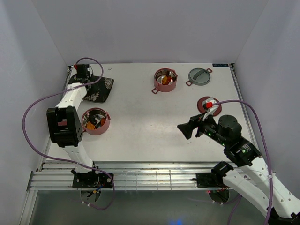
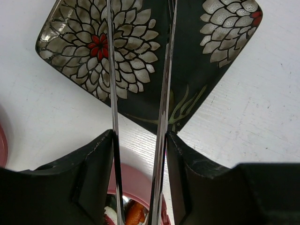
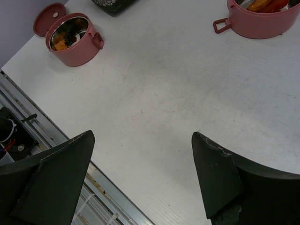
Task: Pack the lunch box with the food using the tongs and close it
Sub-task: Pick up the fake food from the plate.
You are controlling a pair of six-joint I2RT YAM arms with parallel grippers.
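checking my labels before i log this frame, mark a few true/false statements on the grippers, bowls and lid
1. The left gripper holds the tongs. True.
2. The right gripper grips a bowl. False: it is open and empty over the table.
3. The left bowl and the far bowl both hold food. True.
4. The grey lid sits on a bowl. False: it lies on the table beside the far bowl.

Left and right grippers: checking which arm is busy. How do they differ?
The left black two-finger gripper is part open, holding the long silver metal tongs, facing the dark flowered square plate; the right black two-finger gripper is open and empty, facing the white table. Both look the same build.
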